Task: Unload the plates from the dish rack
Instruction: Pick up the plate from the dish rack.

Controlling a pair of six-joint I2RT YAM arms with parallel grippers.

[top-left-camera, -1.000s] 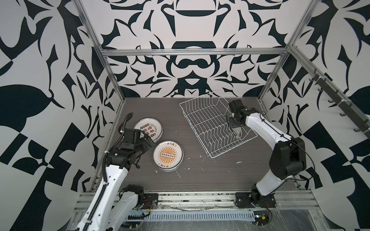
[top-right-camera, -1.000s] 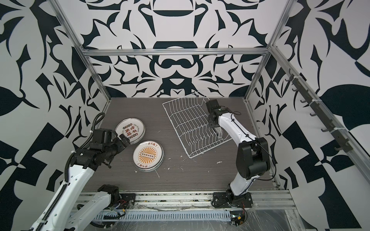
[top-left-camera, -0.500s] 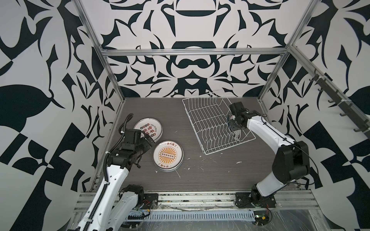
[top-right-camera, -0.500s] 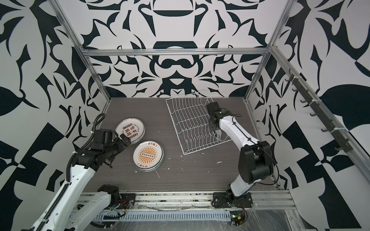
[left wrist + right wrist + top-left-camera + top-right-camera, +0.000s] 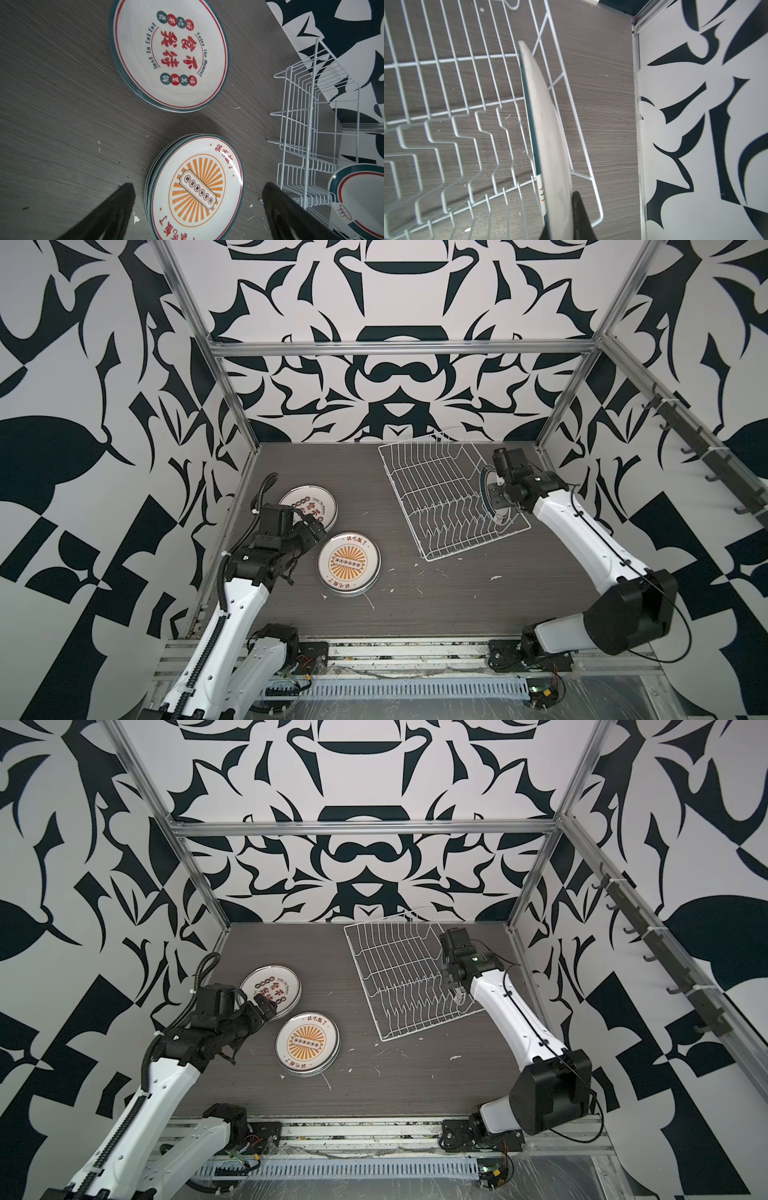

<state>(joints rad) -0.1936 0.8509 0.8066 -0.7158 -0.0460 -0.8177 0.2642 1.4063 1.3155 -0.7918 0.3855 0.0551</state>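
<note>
Right end effector [image 5: 494, 495] is clamped on the top rim of a green-rimmed plate [image 5: 483, 483], fingers pinched together on it. Right wrist view shows one finger [image 5: 579, 214] pressed on the plate's back face

That plate is being lifted on edge out of the end slot of the dish rack [image 5: 436, 497], next to the rack's end wall on the right arm's side. Can't tell if its bottom edge is still between the wires or clear of them

The rack sits skewed at the back right of the worktop [image 5: 457, 605]

Left end effector [image 5: 312, 526] has its fingers wide apart, holding nothing, and hovers over the near edge of the character-print stack [image 5: 309, 506]

Sunburst stack [image 5: 349, 564] lies flat just beside that one, toward the front. Both stacks are left of the rack and well apart from it
</note>
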